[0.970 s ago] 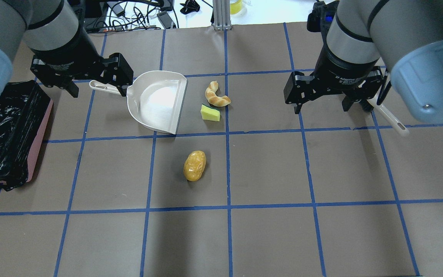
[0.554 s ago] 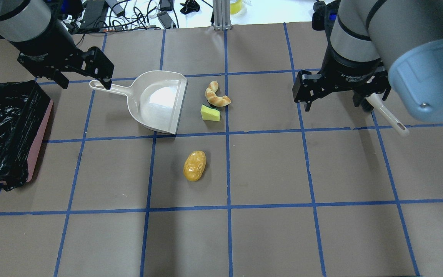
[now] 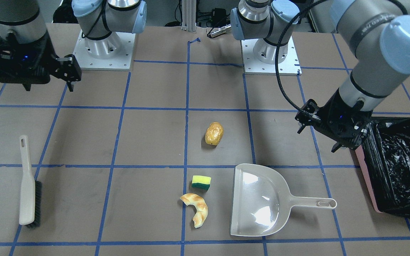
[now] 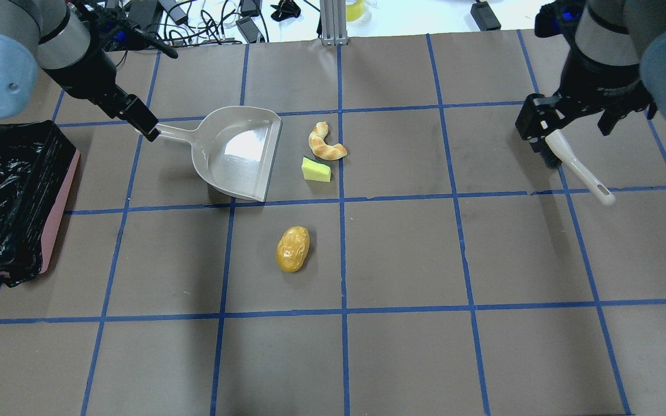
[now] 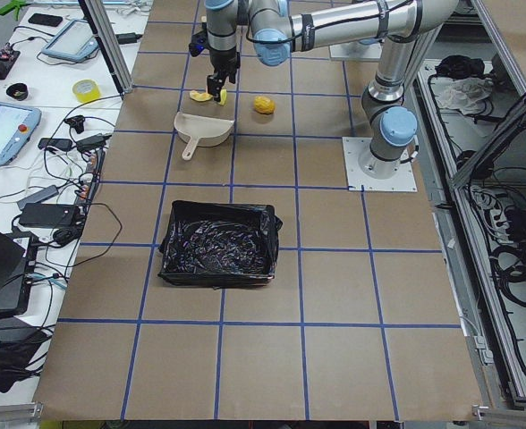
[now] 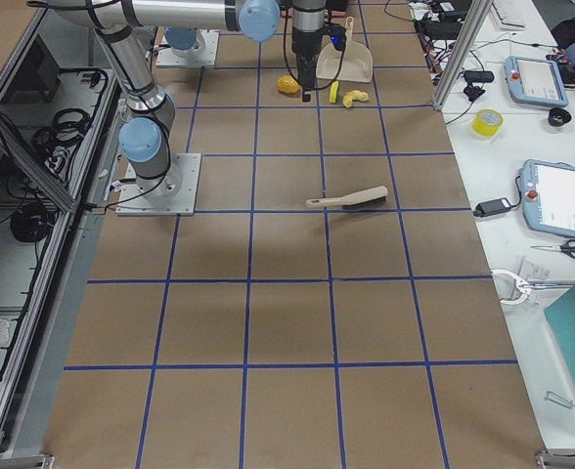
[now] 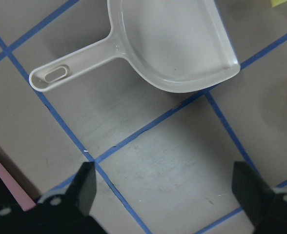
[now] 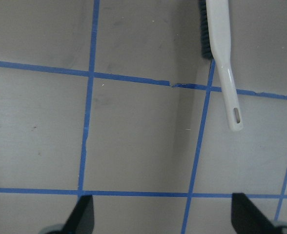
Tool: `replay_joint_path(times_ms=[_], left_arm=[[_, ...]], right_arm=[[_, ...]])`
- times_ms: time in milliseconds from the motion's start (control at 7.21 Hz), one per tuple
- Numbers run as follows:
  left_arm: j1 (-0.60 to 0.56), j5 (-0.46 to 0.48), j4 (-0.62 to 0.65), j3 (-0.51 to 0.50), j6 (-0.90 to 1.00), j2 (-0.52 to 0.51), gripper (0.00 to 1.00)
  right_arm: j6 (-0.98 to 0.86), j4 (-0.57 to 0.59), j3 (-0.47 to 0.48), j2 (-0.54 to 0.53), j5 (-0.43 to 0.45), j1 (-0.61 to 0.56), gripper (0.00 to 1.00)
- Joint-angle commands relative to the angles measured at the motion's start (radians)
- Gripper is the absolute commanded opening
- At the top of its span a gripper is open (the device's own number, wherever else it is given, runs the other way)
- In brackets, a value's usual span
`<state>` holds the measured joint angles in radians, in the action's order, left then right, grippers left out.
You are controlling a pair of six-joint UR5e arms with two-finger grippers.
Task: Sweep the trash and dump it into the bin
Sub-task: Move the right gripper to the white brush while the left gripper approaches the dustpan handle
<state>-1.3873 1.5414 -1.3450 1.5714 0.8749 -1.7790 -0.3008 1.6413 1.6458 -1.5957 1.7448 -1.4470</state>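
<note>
Left gripper [image 7: 168, 195] jaws spread, holding nothing, raised high over the dustpan [image 4: 235, 153] handle's end. Right gripper [image 3: 48, 86] jaws spread, empty, raised near the brush [image 3: 27, 185] by the right edge. Sponge [image 4: 316, 170] and croissant [image 4: 326, 143] lie close together at the dustpan's mouth, toward the far edge; potato [image 4: 293, 248] mid-table. Bin [image 4: 55, 214] at the left edge

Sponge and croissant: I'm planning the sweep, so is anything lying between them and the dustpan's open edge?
Nothing visible. The sponge and croissant lie just off the open edge of the dustpan, with only bare table between.
</note>
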Motion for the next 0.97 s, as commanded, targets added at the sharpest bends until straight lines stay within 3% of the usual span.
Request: replay_joint_path(times_ms=[0, 139, 416, 554, 832], left_arm=[[0.020, 0.014, 0.138, -0.011, 0.370, -0.129, 0.98], [0.020, 0.014, 0.215, -0.016, 0.547, -0.166, 0.96], [0.020, 0.064, 0.285, -0.046, 0.814, -0.219, 0.94], [0.020, 0.097, 0.337, -0.051, 0.867, -0.252, 0.94], [0.020, 0.094, 0.366, -0.039, 0.947, -0.296, 0.90]], right_arm=[[-0.288, 0.096, 0.002, 0.083, -0.002, 0.133, 1.00], [-0.375, 0.109, 0.002, 0.126, -0.002, 0.161, 1.00], [-0.542, 0.254, 0.017, 0.227, -0.020, 0.227, 1.00], [-0.576, 0.281, 0.037, 0.256, -0.100, 0.250, 1.00], [-0.578, 0.288, 0.055, 0.311, -0.114, 0.260, 1.00]])
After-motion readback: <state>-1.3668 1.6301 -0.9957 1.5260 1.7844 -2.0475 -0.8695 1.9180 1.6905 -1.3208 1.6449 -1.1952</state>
